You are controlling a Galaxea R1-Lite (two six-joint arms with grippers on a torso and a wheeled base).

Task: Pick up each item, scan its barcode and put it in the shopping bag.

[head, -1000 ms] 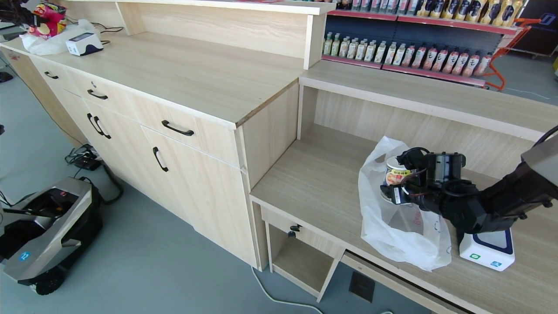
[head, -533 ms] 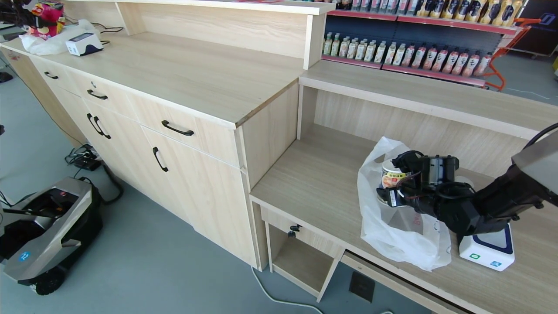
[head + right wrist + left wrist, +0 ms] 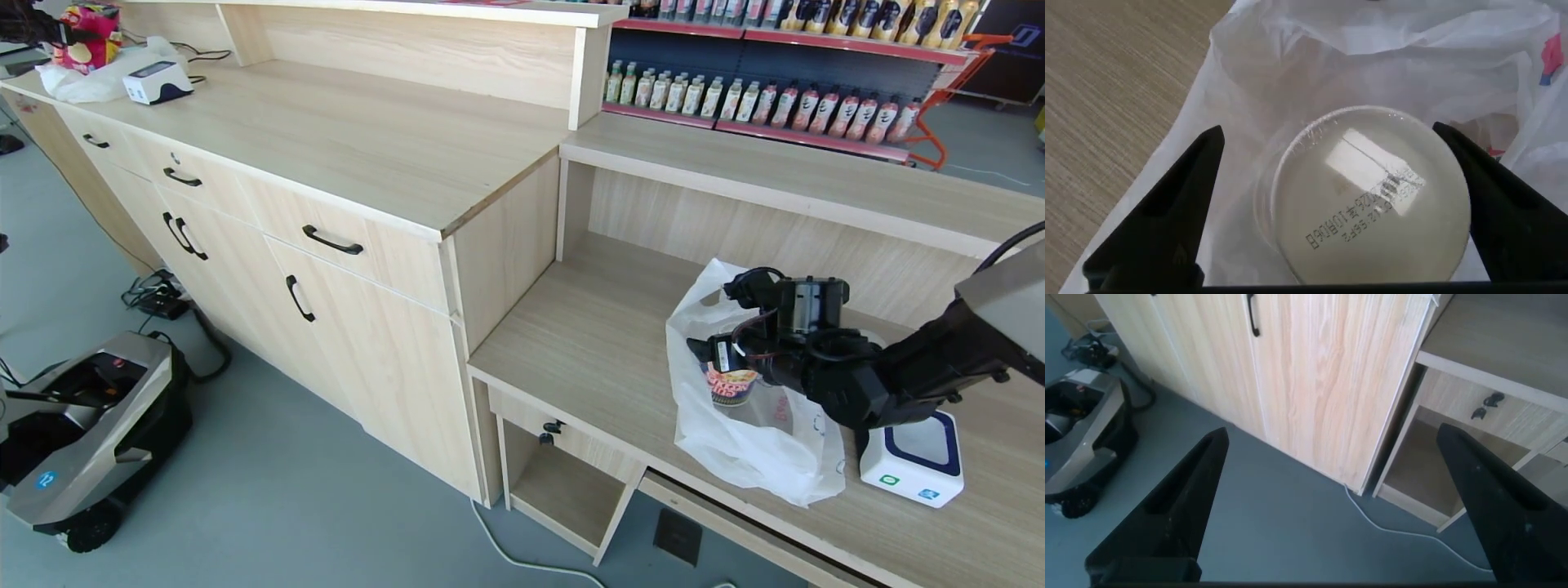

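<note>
Showing through translucent shopping bag [image 3: 759, 457], red-printed cup [image 3: 729, 385]

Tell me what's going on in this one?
The robot's right gripper hangs open over the bag on the counter. A noodle cup sits inside the bag right below it, apparently released. The scanner stands beside the bag. The left gripper is open and empty, out over the floor.

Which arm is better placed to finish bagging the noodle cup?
Right. The right hand, open, hangs just over the cup inside the bag; the left hand is out over the floor beside the cabinet.
</note>
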